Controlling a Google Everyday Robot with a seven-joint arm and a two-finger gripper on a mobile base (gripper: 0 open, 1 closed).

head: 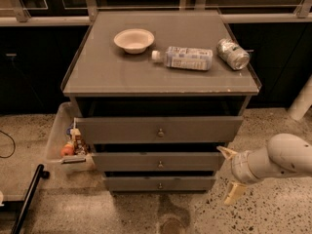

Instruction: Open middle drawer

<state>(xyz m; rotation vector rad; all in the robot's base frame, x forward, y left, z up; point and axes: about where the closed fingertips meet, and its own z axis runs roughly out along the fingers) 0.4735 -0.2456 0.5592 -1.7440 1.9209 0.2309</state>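
The grey cabinet (pixel 161 77) has three drawers. The middle drawer (pixel 126 162) is a shallow grey front with a small round knob (pixel 160 164) at its centre. It sticks out slightly less than the top drawer (pixel 122 129) and more than the bottom drawer (pixel 131 183). My gripper (pixel 229 173) is at the lower right, just off the right end of the middle and bottom drawer fronts. Its two pale fingers (pixel 226 152) are spread apart and hold nothing. It is well to the right of the knob and does not touch it.
On the cabinet top lie a white bowl (pixel 134 39), a plastic bottle (pixel 187 58) on its side and a crushed can (pixel 233 53). A clear bin (pixel 61 135) with small items stands at the cabinet's left. A black pole (pixel 27 199) lies lower left, and a white post (pixel 302 101) stands at the right.
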